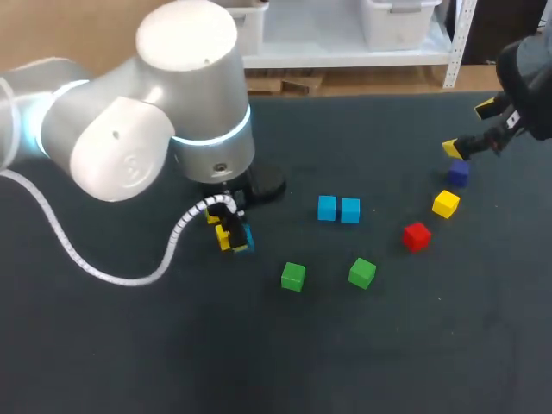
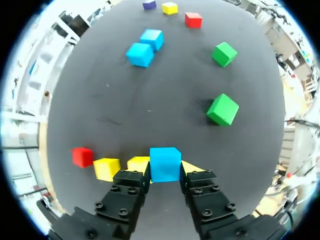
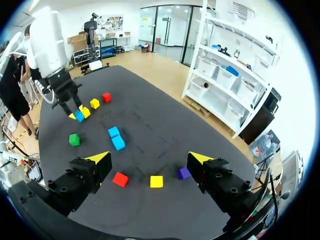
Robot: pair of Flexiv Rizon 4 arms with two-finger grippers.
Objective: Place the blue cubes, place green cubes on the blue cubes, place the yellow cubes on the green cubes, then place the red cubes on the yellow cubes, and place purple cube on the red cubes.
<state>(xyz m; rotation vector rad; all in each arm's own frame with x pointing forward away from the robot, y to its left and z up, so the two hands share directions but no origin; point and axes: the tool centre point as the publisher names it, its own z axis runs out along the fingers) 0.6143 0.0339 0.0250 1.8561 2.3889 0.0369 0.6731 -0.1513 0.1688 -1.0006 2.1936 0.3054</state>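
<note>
Left gripper (image 2: 165, 167) is mostly hidden behind its arm (image 1: 129, 121) from above, pinching a blue cube (image 2: 165, 161). Right gripper (image 3: 149, 158) is spread, purple cube (image 3: 183, 173) beside one finger.

— What do you see besides the job itself?
— The tabletop (image 1: 388, 345): a dark, near-black matte surface, flat and even.
— Any marks on it?
— A few faint pale scuffs toward the middle, seen from close by. Its far edge runs straight across, and the colour is the same right up to it.

Blue cube (image 2: 165, 164) gripped, blue pair (image 1: 327, 208) slightly apart
</note>
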